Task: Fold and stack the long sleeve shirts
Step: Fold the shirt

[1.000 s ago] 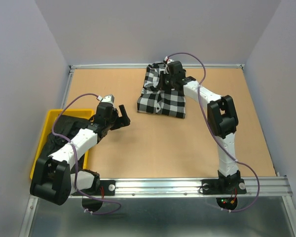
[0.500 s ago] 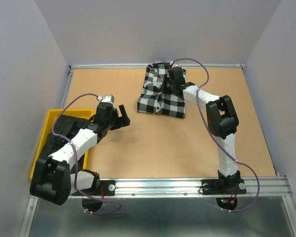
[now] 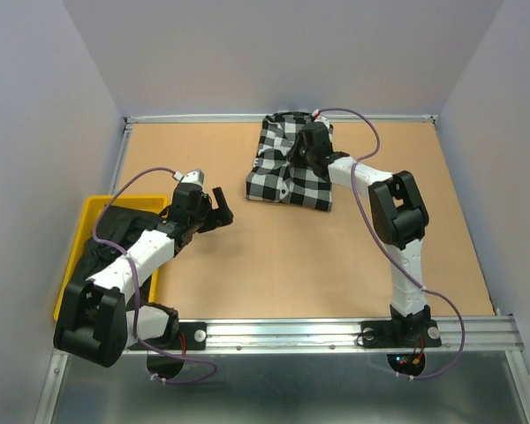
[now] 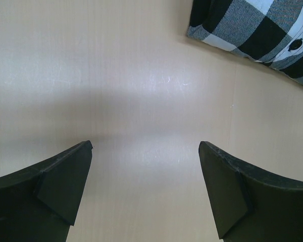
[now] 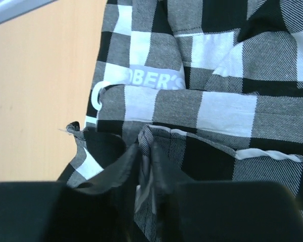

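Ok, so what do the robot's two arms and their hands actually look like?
The left arm and right arm are white tubular links with bulky black joints. The left hand and right hand are black, with flat wedge-shaped fingers. A thin purple cable loops from each wrist to its base.

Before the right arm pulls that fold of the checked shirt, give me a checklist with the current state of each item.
1. Right gripper pinching the checked shirt: ok, cloth sits between its fingers.
2. Number of layers pinched: cannot tell.
3. Left gripper open and holding nothing: ok.
4. Left gripper apart from the checked shirt: ok, it hangs over bare table.
5. Checked shirt lying flat and squared: not ok, its far part is bunched.
6. Black shirt stacked with it: not ok, it lies in the yellow bin.
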Controlling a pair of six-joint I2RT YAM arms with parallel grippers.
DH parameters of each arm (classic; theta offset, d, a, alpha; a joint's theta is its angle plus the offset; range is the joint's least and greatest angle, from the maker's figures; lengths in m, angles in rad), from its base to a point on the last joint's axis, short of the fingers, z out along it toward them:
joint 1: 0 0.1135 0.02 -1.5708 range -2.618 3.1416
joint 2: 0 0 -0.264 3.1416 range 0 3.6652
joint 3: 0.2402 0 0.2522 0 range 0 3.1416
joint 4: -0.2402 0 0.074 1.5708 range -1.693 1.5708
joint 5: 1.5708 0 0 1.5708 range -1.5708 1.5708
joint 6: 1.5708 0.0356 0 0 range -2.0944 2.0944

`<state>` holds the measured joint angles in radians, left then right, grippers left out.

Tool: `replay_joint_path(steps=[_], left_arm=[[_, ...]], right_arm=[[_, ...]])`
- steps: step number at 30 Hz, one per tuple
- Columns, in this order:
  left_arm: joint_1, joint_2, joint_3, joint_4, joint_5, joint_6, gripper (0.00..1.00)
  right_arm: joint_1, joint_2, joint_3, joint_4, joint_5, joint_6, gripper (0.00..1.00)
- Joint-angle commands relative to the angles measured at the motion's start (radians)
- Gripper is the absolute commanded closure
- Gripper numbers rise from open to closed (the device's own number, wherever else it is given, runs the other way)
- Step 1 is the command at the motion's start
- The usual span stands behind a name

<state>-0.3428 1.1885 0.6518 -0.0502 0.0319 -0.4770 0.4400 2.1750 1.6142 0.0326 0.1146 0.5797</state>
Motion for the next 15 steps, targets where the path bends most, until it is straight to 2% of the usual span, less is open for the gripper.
replay_joint_path(steps=[1, 5, 7, 9, 10, 15], left_arm=[[-0.001, -0.020, 0.000, 0.003, -0.016, -0.003, 0.02], [-0.001, -0.015, 0.008, 0.003, -0.016, -0.003, 0.02], [-0.001, 0.003, 0.029, 0.003, -0.009, -0.011, 0.02], [-0.001, 0.025, 0.067, 0.003, 0.012, -0.024, 0.02], [-0.001, 0.055, 0.083, 0.006, 0.019, -0.031, 0.02], [-0.001, 0.180, 0.206, 0.010, 0.062, -0.061, 0.02]], right_arm=[[0.005, -0.021, 0.048, 0.109, -0.020, 0.009, 0.72], [0.003, -0.064, 0.004, 0.107, 0.083, 0.005, 0.57], [-0.013, -0.090, -0.042, 0.104, 0.097, 0.005, 0.43], [-0.033, -0.136, -0.074, 0.099, 0.063, 0.011, 0.41], [-0.056, -0.155, -0.095, 0.096, 0.037, 0.017, 0.36], [-0.130, -0.274, -0.241, 0.070, -0.076, 0.020, 0.33]])
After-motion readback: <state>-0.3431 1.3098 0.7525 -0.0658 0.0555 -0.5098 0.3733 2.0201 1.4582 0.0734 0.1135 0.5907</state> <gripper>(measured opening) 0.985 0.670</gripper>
